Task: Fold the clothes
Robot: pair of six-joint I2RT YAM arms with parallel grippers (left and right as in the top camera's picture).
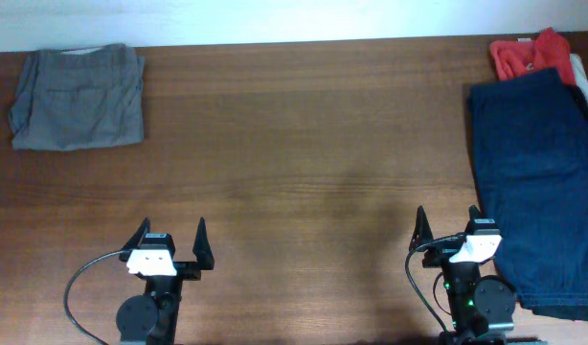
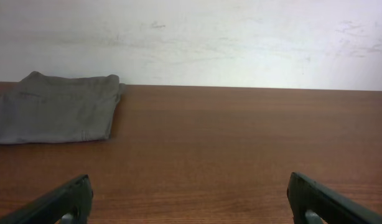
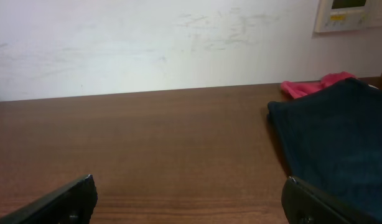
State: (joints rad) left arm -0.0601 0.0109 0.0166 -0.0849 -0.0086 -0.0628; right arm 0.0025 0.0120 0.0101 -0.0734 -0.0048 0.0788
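- While both arms sit at the near edge of the brown wood-grain table [image 1: 304,144], the left gripper [image 1: 170,232] has its two dark, pointed fingers spread wide, with nothing between them and only bare wood ahead
- The right gripper [image 1: 448,222] is spread just as wide and holds nothing; its right finger lies just beside the near left edge of the dark navy blue shorts-like garment [image 1: 538,172], and whether it touches the cloth cannot be told
- That navy piece lies flat along the table's right side, a broad rough rectangle of thick, finely textured fabric that runs past the frame edge
- A bright red crumpled garment [image 1: 524,53] sits at the far right corner, soft and rumpled, touching the navy piece's far edge
- A strip of pale whitish cloth [image 1: 586,81] shows just beside the red one
- The grey folded shorts [image 1: 79,99] form a neat squarish stack at the far left corner, with seams and a pocket line showing, well apart from both grippers
- A matte white wall [image 2: 241,37], faintly scuffed, rises behind the table
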